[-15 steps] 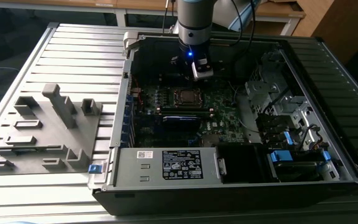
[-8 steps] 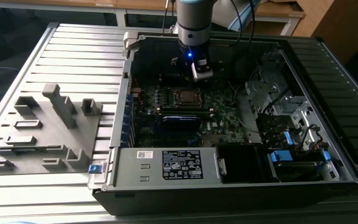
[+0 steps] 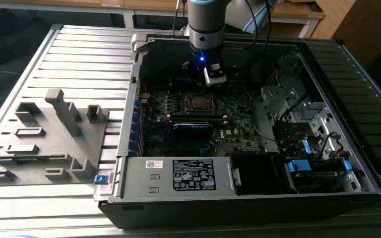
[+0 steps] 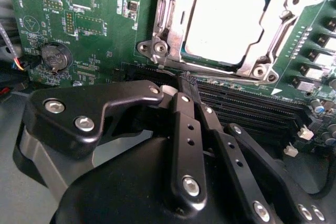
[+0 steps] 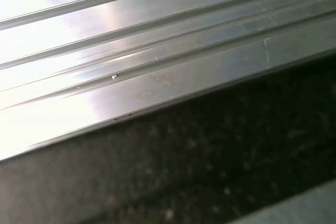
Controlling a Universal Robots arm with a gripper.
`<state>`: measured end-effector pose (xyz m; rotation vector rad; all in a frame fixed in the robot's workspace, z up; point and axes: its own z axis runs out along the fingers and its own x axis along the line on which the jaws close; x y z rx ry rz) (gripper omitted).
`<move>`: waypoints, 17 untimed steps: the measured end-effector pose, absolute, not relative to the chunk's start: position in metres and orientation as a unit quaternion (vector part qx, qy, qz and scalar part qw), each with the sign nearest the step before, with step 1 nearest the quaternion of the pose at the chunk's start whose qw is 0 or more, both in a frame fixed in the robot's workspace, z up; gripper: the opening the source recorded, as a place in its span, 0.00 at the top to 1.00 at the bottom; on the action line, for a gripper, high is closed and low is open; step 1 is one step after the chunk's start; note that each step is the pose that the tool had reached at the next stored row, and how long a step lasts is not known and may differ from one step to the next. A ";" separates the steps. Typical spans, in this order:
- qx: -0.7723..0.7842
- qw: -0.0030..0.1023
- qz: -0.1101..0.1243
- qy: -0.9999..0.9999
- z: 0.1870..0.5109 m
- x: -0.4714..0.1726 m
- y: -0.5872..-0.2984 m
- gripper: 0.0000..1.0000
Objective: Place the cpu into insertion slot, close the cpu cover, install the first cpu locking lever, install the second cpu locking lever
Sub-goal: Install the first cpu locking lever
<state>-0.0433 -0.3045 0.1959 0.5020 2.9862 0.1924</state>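
Claw (image 4: 186, 82) closed, empty; cpu (image 4: 223, 24) lies just beyond its tips, under cpu cover (image 4: 172, 27).

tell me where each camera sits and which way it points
Exterior view: off the arm, looking down into the open computer case; the arm and gripper hang above the cpu.
Second wrist view: on the arm, looking past the gripper at the cpu framed by the cpu cover.
First wrist view: on the arm, facing the ribbed metal table.
Shared: exterior and second wrist views both show gripper and cpu.
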 end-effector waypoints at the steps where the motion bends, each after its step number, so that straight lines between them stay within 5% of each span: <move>1: 0.165 0.054 0.063 0.983 0.196 -0.043 -0.304 0.89; 17: 0.165 0.058 0.064 0.983 0.201 -0.043 -0.310 0.89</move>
